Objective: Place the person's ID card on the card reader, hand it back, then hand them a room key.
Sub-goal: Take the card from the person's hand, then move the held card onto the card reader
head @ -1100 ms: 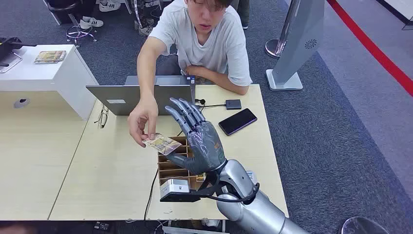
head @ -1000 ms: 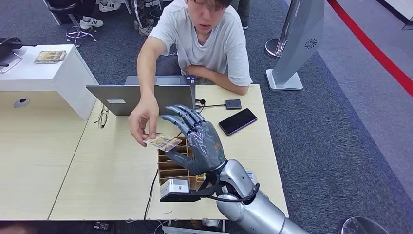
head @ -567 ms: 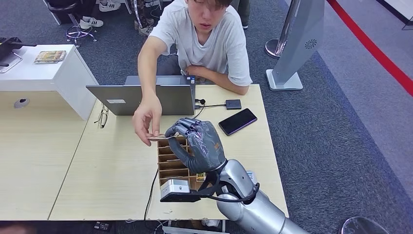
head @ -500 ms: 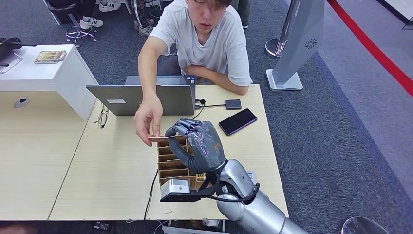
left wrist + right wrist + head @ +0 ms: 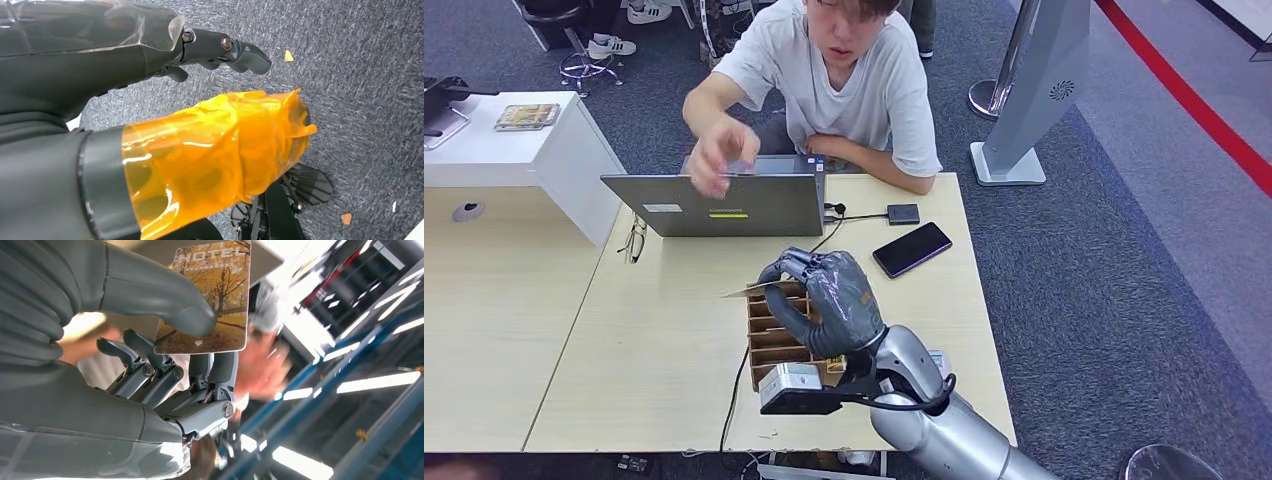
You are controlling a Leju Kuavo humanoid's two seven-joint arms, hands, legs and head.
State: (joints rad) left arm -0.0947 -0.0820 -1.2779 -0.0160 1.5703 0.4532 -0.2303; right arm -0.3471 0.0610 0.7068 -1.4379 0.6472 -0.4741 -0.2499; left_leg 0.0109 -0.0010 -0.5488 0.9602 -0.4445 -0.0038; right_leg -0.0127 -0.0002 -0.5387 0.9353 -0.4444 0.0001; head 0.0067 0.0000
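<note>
Above desk centre: right hand [image 5: 829, 300] is held raised over the wooden slotted box [image 5: 776, 335], w/ the card [image 5: 759, 289] pinched btwn thumb and curled fingers.
Card look: seen edge-on in head view; in right wrist view the card [image 5: 205, 297] shows an autumn-tree print w/ "HOTEL" lettering, thin, rigid, rounded corners.
Grip: thumb [image 5: 165, 295] is pressed on the printed face, dark fingers clamped behind; much of the card sticks out past the pinch.
Left hand [image 5: 150, 125]: hangs over carpet, nothing held; fingers are open.
Person's hand [image 5: 719, 155]: blurred, near desk's far edge by the laptop [image 5: 724, 200].
Risk 1: card prob. slips or pivots if the pinch is loosened, since only a small area is gripped.
Risk 2: card could be dropped into the box slots below.
</note>
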